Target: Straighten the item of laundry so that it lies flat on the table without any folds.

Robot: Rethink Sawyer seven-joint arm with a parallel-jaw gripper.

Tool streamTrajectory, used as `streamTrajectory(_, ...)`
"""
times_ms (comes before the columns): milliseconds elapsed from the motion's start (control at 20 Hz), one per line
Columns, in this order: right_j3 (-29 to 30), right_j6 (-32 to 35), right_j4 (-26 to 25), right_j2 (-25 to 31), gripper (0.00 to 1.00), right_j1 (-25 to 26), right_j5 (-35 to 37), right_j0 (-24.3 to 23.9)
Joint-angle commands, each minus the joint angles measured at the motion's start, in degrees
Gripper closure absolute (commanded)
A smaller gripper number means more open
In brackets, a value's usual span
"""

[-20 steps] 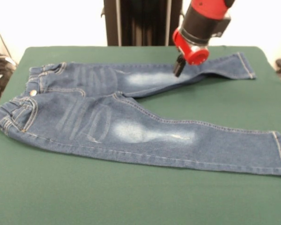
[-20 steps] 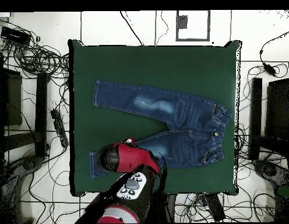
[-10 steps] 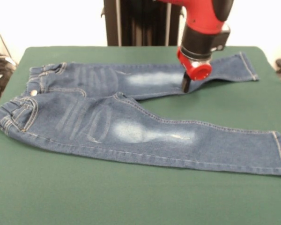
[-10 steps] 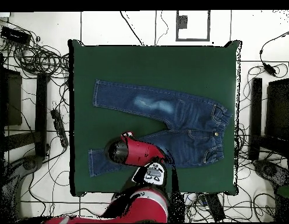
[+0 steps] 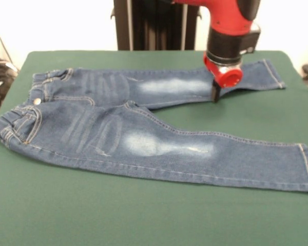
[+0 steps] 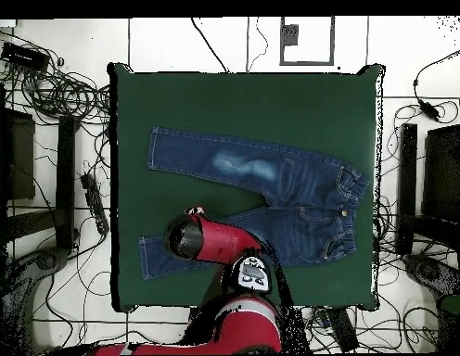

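The small dark blue jeans lie spread on the green table, waistband at the left and both legs running right. The near leg lies flat. My gripper reaches down onto the near edge of the far leg, just past its faded patch, and presses, shut, on the denim there. In the overhead view the jeans lie with the waistband at the right. There my red wrist covers the gripper and the middle of the lower leg.
The black pedestal stands behind the table's far edge. Cables and dark equipment lie on the floor around the table. Bare cloth stretches in front of the jeans.
My gripper has moved right and toward the camera, and lower onto the far leg. That leg has shifted with it and now lies wider and straighter.
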Motion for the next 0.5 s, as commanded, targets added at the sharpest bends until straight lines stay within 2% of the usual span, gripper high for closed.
streamTrajectory(50,1.11,9.08,5.0,9.56,1.0,1.21,-3.26,3.08)
streamTrajectory(500,0.51,11.18,9.67,10.27,1.0,1.26,-3.24,5.13)
